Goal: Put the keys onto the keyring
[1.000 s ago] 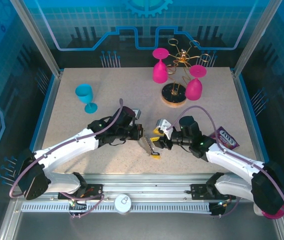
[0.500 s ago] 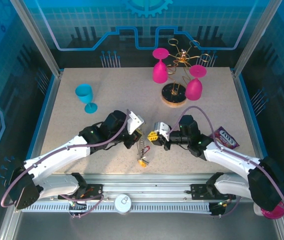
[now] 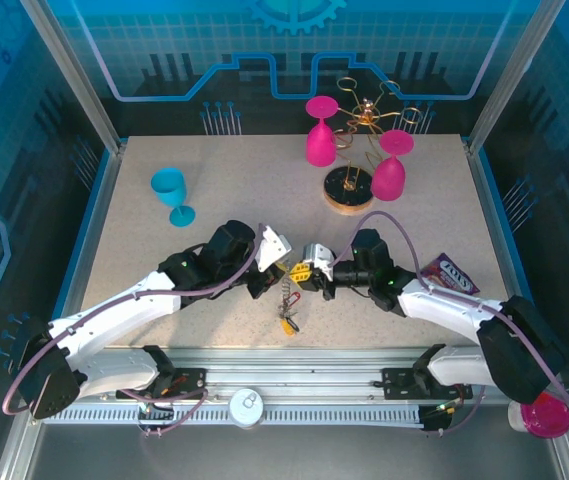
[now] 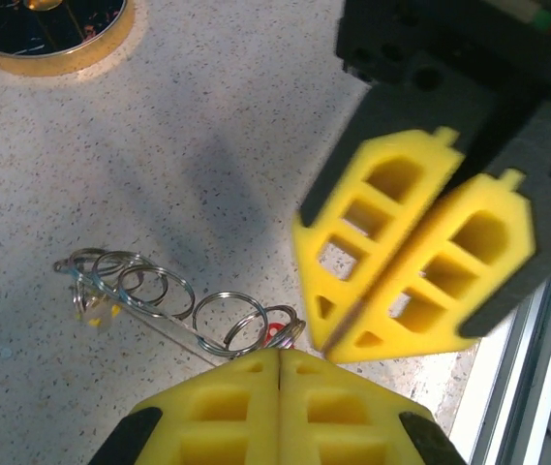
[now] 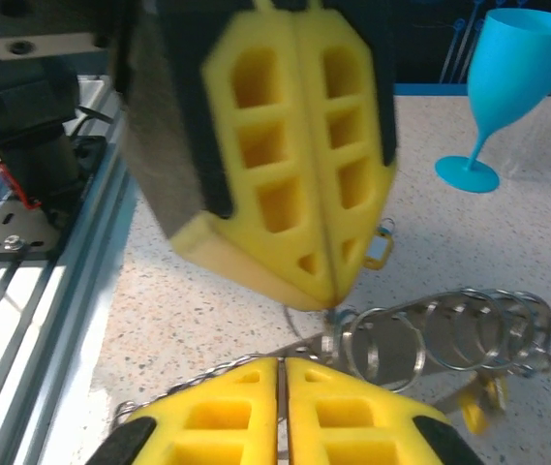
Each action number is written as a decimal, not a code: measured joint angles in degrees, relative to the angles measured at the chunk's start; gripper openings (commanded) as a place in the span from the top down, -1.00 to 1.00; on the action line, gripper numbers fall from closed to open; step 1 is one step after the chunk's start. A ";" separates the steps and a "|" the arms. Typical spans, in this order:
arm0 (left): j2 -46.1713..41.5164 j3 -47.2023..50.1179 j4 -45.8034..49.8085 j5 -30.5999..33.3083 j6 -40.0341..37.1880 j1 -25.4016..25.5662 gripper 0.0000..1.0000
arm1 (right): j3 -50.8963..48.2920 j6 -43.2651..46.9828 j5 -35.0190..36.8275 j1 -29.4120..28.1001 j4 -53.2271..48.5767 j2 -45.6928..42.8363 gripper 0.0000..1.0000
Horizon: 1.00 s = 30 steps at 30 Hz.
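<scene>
Both grippers have drawn closer together since a second ago. Left gripper (image 4: 280, 366) and right gripper (image 4: 330, 341) meet tip to tip, each with pads pressed together on the keyring (image 4: 162, 317) wire. Red and yellow keys (image 3: 289, 321) dangle below, above the table (image 3: 164, 270).

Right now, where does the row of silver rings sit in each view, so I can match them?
Top external: row of silver rings at centre, just below the left gripper.
Left wrist: rings lower left; left gripper bottom centre.
Right wrist: rings lower right; left gripper top centre.
Shared landmark: the left gripper's yellow pads, at the rings' end.
</scene>
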<state>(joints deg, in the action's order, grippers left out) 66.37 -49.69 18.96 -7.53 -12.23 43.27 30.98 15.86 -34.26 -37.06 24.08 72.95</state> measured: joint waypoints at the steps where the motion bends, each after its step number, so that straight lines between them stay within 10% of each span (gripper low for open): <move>1: -0.02 0.02 -0.02 -0.37 -0.42 0.00 1.00 | 0.00 -0.11 0.96 -0.02 0.35 0.22 0.68; 30: -2.38 3.10 -3.48 -3.87 -7.08 -0.04 1.00 | -0.72 1.14 -2.89 0.00 2.27 1.55 0.57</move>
<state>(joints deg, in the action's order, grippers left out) 63.99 -46.59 15.49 -11.40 -19.31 43.22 30.26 16.99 -37.15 -37.06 26.35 74.50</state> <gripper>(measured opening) 0.051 0.207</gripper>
